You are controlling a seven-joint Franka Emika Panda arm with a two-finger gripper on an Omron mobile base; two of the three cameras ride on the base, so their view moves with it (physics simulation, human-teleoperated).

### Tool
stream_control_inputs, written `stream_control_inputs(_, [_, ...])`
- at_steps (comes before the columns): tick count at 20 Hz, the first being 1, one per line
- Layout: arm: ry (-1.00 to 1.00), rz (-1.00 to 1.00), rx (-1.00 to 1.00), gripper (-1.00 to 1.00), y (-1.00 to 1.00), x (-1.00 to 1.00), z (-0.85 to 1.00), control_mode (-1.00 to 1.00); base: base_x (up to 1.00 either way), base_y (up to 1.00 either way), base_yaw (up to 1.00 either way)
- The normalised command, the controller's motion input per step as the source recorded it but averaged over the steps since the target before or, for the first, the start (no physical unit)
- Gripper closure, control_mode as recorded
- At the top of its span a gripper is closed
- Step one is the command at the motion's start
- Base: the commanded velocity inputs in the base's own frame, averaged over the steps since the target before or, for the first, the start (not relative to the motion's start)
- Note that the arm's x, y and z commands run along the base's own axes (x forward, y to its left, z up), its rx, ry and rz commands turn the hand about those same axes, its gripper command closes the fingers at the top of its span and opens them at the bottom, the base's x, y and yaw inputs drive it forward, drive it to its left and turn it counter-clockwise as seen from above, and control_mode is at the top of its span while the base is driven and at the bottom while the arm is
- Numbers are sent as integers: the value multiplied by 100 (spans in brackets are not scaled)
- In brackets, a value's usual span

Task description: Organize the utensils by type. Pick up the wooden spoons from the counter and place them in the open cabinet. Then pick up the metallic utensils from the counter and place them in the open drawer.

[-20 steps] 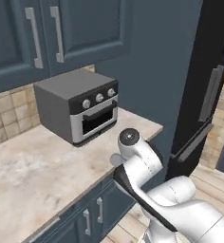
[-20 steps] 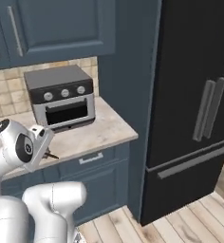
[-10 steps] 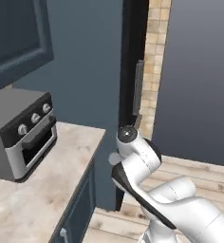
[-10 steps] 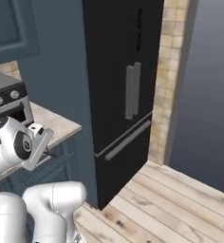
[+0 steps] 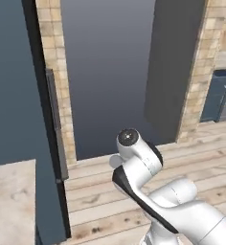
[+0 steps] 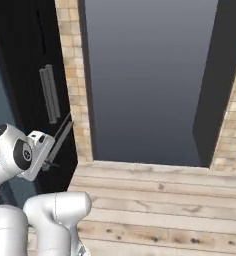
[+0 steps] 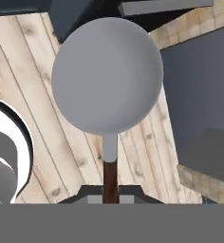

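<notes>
transport step: round-headed metal utensil point(image 7: 107, 76) is held by its dark handle between clenched fingers point(image 7: 92, 193) over wooden floor point(image 6: 165, 200); open drawer must be located next.

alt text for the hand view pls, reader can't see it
A round, silver-grey utensil head fills the upper middle of the hand view, its thin neck running down into a dark handle held between the gripper fingertips. Behind it lies pale wooden plank flooring, with a dark grey wall and a strip of tan brick to the right.
</notes>
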Motion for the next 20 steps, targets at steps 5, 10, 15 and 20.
stream_control_inputs(5, [0, 0, 0, 100, 0, 0, 0, 100, 10, -7, -87])
stream_control_inputs(10, [0, 0, 0, 100, 0, 0, 0, 100, 10, -12, -86])
stream_control_inputs(15, [0, 0, 0, 100, 0, 0, 0, 100, 22, -6, -81])
stream_control_inputs(20, [0, 0, 0, 100, 0, 0, 0, 100, 39, 1, -66])
